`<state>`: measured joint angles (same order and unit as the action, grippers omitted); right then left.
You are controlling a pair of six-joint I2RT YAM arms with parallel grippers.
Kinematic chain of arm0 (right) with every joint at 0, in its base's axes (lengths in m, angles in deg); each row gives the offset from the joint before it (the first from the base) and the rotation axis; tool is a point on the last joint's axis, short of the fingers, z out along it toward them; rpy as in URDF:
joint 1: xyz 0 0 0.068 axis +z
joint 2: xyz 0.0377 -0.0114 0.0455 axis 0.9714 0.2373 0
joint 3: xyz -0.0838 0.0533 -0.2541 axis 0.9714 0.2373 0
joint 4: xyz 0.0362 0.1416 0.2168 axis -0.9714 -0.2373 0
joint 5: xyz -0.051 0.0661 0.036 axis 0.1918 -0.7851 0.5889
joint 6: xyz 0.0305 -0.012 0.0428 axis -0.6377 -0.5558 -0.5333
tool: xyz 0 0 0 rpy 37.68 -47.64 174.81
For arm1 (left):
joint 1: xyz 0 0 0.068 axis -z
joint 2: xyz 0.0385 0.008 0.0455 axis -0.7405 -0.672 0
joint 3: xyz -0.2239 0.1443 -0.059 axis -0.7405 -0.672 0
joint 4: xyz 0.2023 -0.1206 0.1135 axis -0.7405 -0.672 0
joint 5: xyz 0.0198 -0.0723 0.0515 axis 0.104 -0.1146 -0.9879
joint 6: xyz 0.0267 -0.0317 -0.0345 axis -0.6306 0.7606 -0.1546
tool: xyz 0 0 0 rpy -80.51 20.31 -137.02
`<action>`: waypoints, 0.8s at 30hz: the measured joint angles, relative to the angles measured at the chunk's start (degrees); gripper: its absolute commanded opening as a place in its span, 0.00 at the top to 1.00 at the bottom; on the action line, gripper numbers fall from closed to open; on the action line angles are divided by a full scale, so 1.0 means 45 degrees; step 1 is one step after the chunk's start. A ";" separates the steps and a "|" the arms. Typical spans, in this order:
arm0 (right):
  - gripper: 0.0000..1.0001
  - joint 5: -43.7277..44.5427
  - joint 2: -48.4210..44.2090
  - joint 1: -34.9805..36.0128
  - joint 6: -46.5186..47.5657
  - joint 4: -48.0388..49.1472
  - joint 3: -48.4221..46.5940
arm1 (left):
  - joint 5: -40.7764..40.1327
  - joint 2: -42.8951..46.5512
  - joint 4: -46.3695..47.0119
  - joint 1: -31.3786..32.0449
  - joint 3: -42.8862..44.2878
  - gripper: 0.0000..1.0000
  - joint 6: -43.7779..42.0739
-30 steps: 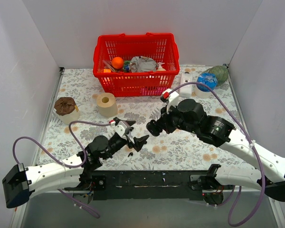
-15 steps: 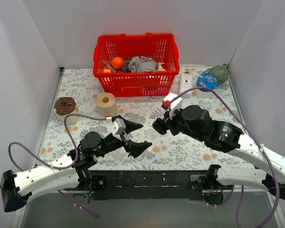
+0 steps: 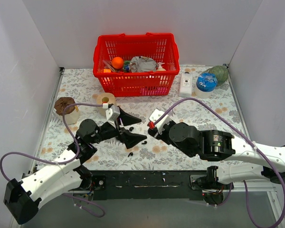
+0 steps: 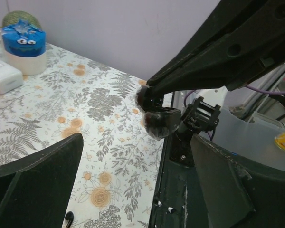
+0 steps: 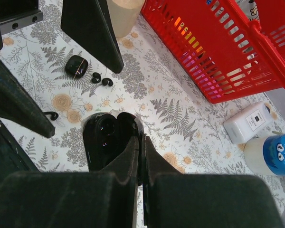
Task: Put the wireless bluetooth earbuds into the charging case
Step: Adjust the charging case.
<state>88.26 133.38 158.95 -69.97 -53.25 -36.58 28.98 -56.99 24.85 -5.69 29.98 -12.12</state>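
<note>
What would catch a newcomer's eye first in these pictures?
The bright red basket, full of odds and ends, stands at the back middle of the flowered table. In front of it the left gripper, wide open, faces the right gripper, shut on the open charging case; tiny black earbuds lie nearby.

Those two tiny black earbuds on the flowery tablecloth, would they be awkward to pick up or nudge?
Probably. The earbuds look tiny and curved, so they likely weigh almost nothing and could skid or spin when nudged. Their smooth, rounded shells may slip from a pinch. They look rigid, not floppy.
</note>
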 measured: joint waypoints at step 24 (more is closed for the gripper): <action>0.99 -0.0257 0.0622 0.0340 -0.0029 0.0384 -0.0165 | 0.2429 -0.2118 0.2380 -0.0005 0.0010 0.03 0.0612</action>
<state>87.10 136.18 160.48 -70.10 -51.52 -37.32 39.90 -66.52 35.56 -5.71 30.02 -9.36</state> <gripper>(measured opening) 0.043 0.982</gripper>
